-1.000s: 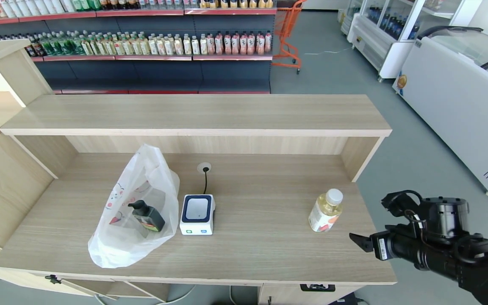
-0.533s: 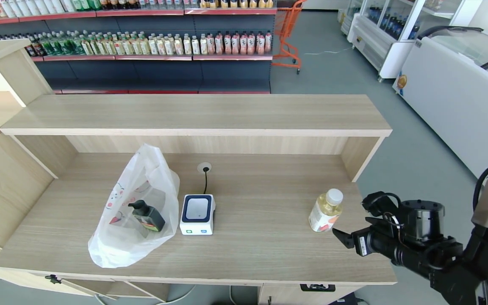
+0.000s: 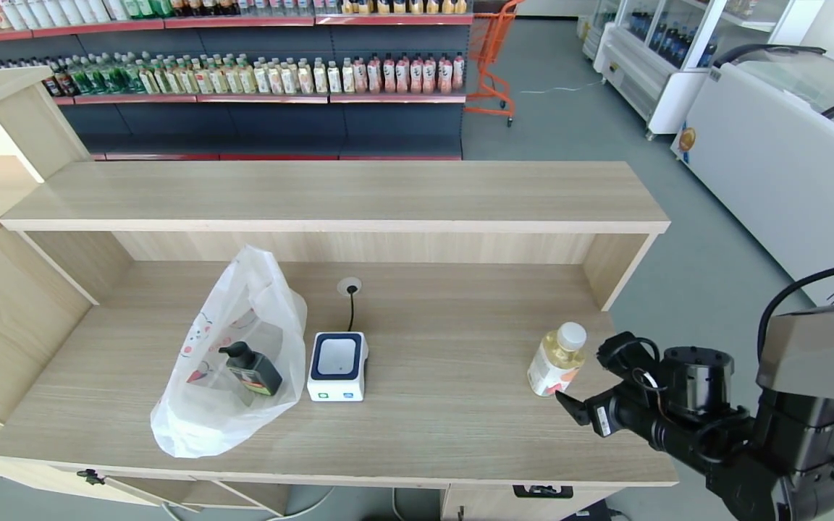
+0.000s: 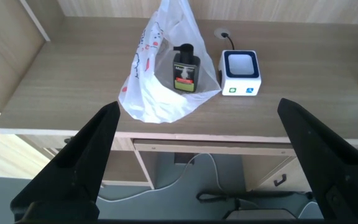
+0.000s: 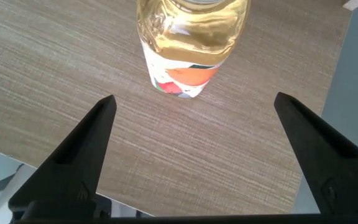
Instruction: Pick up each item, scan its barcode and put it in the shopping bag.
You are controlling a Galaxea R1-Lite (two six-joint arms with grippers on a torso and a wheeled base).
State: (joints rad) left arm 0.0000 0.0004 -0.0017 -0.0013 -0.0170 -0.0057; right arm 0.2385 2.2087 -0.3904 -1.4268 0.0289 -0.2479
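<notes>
Meanwhile, off the near edge of the checkout counter (image 3: 424,405), the left gripper (image 4: 197,106) hung with jaws spread wide and empty. It faced the shopping bag (image 3: 200,412), which held a dark pump bottle (image 3: 252,370) and sat just beside the barcode scanner (image 3: 337,365). Toward the counter's right end, well apart from both, the drink bottle (image 3: 558,359) stood upright, long axis vertical, white cap on top. Just beside it on the near-right side, the right gripper (image 5: 194,98) faced it with jaws spread wide. The bottle lay dead ahead of the gap but not yet between the fingers. That arm was plainly the nearer, and a level advance looked the likely way in.
</notes>
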